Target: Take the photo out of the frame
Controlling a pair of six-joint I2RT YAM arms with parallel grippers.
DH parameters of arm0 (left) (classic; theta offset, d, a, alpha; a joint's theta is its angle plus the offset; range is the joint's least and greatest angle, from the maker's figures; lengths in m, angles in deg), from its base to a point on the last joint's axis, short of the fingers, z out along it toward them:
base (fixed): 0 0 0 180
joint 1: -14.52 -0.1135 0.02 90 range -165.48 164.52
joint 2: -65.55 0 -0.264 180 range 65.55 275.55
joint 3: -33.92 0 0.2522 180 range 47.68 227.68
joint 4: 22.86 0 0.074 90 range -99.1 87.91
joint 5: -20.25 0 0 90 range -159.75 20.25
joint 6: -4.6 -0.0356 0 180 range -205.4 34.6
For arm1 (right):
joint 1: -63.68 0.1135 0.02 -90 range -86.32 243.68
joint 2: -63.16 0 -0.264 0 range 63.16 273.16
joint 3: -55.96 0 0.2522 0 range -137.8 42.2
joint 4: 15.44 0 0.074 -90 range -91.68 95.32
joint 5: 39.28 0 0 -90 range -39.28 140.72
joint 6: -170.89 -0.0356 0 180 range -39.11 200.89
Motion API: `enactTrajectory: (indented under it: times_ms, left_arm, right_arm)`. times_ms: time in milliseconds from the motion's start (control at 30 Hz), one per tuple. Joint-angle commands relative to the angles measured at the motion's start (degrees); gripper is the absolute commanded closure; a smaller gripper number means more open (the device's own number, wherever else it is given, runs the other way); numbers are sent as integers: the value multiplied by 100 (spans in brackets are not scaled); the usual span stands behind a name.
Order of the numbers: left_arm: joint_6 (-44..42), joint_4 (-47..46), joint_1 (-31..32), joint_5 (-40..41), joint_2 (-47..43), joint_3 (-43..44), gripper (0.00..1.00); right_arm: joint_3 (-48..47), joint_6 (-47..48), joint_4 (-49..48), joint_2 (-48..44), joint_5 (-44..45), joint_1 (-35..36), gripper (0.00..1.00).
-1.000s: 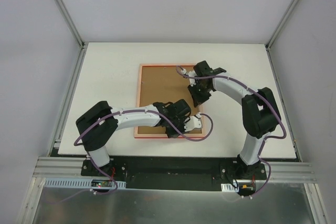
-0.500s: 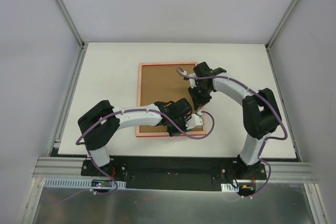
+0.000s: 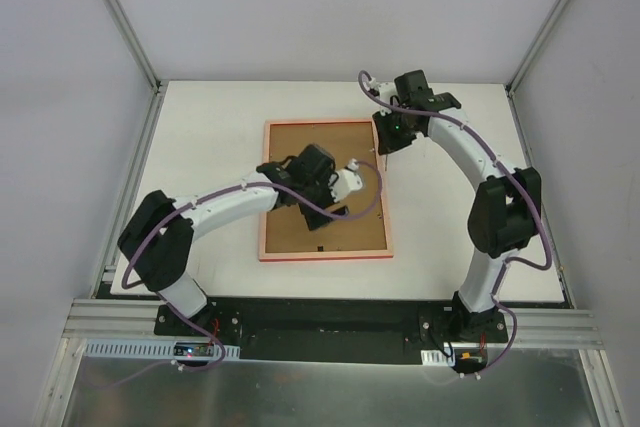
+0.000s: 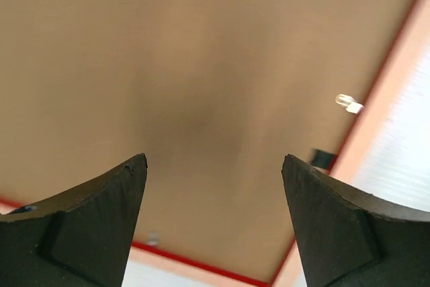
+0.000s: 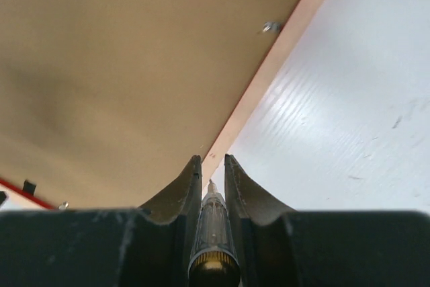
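Note:
The frame lies face down on the table, its pale pink back rim around a brown backing board. The photo is hidden under the board. My left gripper hovers over the board's middle; in the left wrist view it stands open and empty above the board, with the rim at the right. My right gripper is at the frame's far right corner. In the right wrist view it is shut on a thin clear-barrelled tool whose metal tip points at the rim.
Small metal tabs and a black clip sit along the board's edge. White table stretches to the right of the frame. Grey walls and metal rails bound the table.
My left gripper opened and moved from the frame's near right corner up to the board's middle. My right arm, still holding the tool, drew back from the frame's right edge to its far right corner.

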Motion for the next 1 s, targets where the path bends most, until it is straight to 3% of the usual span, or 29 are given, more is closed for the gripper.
enactTrajectory:
  times_ms: [0,233,433,700,800,967]
  left_arm:
    - [143,157,-845,55,-185,693,20]
    - [662,289,-1945,283,517,1510,19]
    - [935,342,-2324,565,1387,2222,19]
    - [848,456,-2210,-610,1960,2926,20]
    - [436,465,-2026,-1314,1689,2717,20]
    - [-461,675,-1307,-1615,1021,2031,18]
  right_arm:
    - [-710,-216,-293,449,268,-130,100]
    - [-1590,-480,-591,1038,488,-166,100]
    - [-1652,-655,-1303,1355,1058,-157,100]
    - [-1626,-517,-1805,1751,789,-87,99]
    - [-1259,98,-2234,1655,393,-60,100]
    - [-984,881,-2667,1522,-99,-226,99]
